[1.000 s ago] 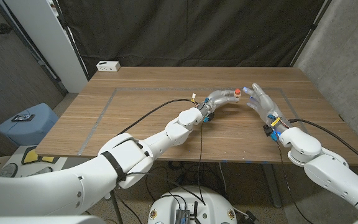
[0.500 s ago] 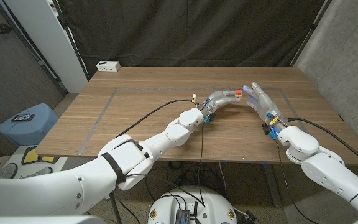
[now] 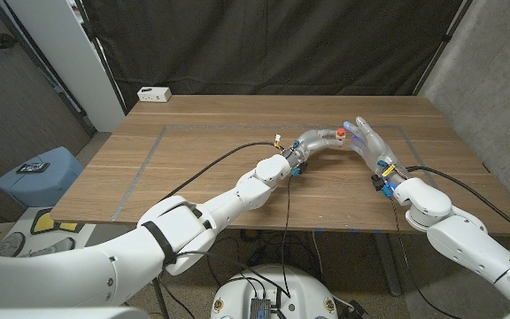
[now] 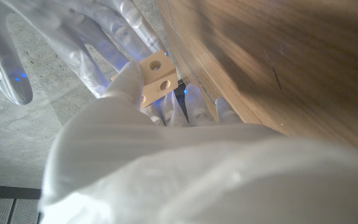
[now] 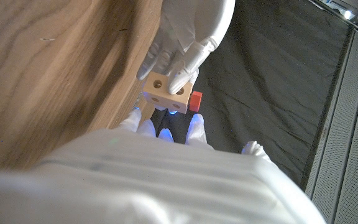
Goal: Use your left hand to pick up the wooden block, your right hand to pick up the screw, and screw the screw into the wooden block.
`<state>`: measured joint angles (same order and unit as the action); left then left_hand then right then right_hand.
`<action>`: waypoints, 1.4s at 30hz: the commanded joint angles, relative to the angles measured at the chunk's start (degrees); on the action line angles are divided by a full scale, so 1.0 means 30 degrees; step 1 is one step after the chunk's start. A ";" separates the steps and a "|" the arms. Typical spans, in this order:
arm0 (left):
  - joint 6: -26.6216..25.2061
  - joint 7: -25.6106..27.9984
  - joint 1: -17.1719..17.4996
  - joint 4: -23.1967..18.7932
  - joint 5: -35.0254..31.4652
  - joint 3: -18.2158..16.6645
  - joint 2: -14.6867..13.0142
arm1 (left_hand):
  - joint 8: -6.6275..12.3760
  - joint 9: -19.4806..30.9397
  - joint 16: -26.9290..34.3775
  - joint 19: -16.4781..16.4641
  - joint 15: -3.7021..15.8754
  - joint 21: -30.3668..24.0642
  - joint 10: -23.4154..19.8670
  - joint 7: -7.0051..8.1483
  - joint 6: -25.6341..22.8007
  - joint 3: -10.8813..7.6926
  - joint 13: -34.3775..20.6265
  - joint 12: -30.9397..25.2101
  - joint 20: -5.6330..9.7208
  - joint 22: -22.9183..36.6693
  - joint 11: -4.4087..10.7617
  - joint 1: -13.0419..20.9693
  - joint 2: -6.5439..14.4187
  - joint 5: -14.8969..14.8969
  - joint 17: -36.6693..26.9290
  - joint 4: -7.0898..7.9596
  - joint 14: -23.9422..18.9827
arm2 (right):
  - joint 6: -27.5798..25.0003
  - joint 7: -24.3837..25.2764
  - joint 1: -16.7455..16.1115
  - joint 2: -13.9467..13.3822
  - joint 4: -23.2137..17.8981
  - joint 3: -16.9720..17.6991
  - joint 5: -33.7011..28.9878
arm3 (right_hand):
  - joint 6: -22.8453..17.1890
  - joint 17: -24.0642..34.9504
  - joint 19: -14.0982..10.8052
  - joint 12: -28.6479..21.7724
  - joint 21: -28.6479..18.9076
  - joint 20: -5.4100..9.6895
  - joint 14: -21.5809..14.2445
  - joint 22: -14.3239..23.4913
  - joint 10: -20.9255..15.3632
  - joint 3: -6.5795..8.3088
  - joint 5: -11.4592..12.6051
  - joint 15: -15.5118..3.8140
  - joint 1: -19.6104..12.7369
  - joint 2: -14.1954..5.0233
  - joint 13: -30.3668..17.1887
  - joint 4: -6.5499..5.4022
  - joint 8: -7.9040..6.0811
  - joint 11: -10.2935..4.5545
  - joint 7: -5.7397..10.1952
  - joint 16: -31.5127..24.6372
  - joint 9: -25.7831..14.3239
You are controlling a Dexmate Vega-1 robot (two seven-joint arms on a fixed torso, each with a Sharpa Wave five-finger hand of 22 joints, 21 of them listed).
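Observation:
My left hand (image 3: 312, 142) grips a small wooden block (image 5: 165, 91) with round holes, lifted over the table's right middle. A red screw (image 3: 337, 133) sticks out of the block's side, and its red head (image 5: 196, 100) shows in the right wrist view. My right hand (image 3: 369, 143) stands just right of it, fingers spread and reaching toward the screw head. I cannot tell whether they touch it. In the left wrist view the block (image 4: 156, 76) sits above my left hand (image 4: 135, 149), with the right hand's spread fingers (image 4: 73, 37) beyond it.
A white box (image 3: 154, 93) lies at the table's (image 3: 193, 190) far left corner. A thin taped line (image 3: 149, 155) marks a rectangle on the wood. A black cable (image 3: 211, 164) trails along my left arm. A blue bin (image 3: 38, 173) stands off the table's left side.
My right hand has shifted slightly left, closing on the screw and block. The left hand and block hold still.

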<state>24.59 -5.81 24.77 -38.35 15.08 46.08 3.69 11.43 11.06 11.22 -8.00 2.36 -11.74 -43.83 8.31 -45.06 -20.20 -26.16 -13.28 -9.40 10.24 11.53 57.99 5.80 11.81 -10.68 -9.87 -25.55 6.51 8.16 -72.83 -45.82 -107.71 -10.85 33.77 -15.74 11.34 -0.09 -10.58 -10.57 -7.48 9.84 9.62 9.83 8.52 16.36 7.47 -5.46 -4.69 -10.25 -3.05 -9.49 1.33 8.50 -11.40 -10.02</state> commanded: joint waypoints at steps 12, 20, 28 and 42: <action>-0.0636 0.0419 0.0580 -0.1601 -0.0137 0.0056 -0.0615 | -0.0072 0.0047 0.0047 0.0048 0.1081 -0.0035 -0.0184 0.0171 0.0084 0.0025 -0.0321 -0.0143 -0.0014 0.0098 0.0255 0.0354 0.0103 0.0122 -0.0003 0.0136 -0.0073 | 0.0344 -0.0245 0.0241 0.0024 0.0274 -0.0476 0.0058 | -0.0116 0.0060 0.0138 -0.0010 -0.0017 -0.0103 0.2502 0.0051 0.1547 0.0038 0.0134 -0.0003 0.0026 -0.0060 -0.0052 -0.0086 -0.0261 0.0200 0.0030 0.0016 -0.0028; -0.0803 0.0416 0.0709 -0.1925 -0.0084 0.0045 -0.0744 | -0.0084 0.0046 0.0050 0.0064 0.1064 -0.0029 -0.0120 0.0159 0.0126 0.0054 -0.0329 -0.0137 -0.0031 0.0099 0.0254 0.0358 0.0130 0.0114 -0.0011 0.0178 -0.0035 | 0.0388 -0.0115 0.0060 -0.0025 0.0097 -0.0460 0.0009 | -0.0201 0.0062 0.0101 -0.0026 -0.0041 -0.0077 0.2489 0.0051 0.1542 0.0035 0.0137 -0.0006 0.0034 -0.0063 -0.0052 -0.0095 -0.0307 0.0206 0.0019 0.0004 -0.0028; -0.0993 0.0425 0.0849 -0.2233 0.0003 0.0000 -0.0890 | -0.0089 0.0045 0.0059 0.0074 0.1065 -0.0025 -0.0114 0.0391 0.0152 0.0102 -0.0340 -0.0150 -0.0041 0.0100 0.0259 0.0351 0.0119 0.0098 -0.0008 0.0209 -0.0012 | 0.0405 -0.0067 0.0018 0.0012 0.0039 -0.0525 -0.0008 | -0.0310 0.0063 0.0094 -0.0052 -0.0052 -0.0070 0.2466 0.0051 0.1509 0.0036 0.0140 -0.0018 0.0036 -0.0072 -0.0052 -0.0101 -0.0355 0.0179 0.0019 -0.0011 -0.0029; -0.1113 0.0460 0.0983 -0.2428 0.0148 -0.0078 -0.0961 | -0.0006 0.0047 0.0187 0.0065 0.0988 -0.0031 -0.0296 0.0852 -0.0026 0.0309 -0.0357 -0.0180 0.0009 0.0101 0.0273 0.0020 0.0082 0.0013 -0.0019 0.0419 -0.0161 | 0.0273 -0.0009 -0.0097 -0.0037 -0.0103 -0.0540 0.0077 | -0.0561 0.0067 0.0045 -0.0098 -0.0082 -0.0012 0.2424 0.0051 0.1432 0.0037 0.0145 -0.0062 0.0047 -0.0093 -0.0054 -0.0121 -0.0440 0.0151 0.0063 -0.0040 -0.0033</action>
<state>21.57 -4.50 27.41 -45.18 15.09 46.05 0.97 11.38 11.04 11.47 -7.99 2.36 -11.74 -43.70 10.18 -44.64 -19.35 -26.16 -13.22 -9.40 10.24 11.64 59.00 5.83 11.81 -10.68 -8.97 -25.55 7.63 8.03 -72.87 -45.80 -107.72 -12.38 33.80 -16.95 11.34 -0.10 -10.58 -10.57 -7.48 9.84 9.62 9.84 8.52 16.36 7.47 -5.46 -4.69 -10.25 -3.05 -10.61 1.33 8.65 -11.40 -10.00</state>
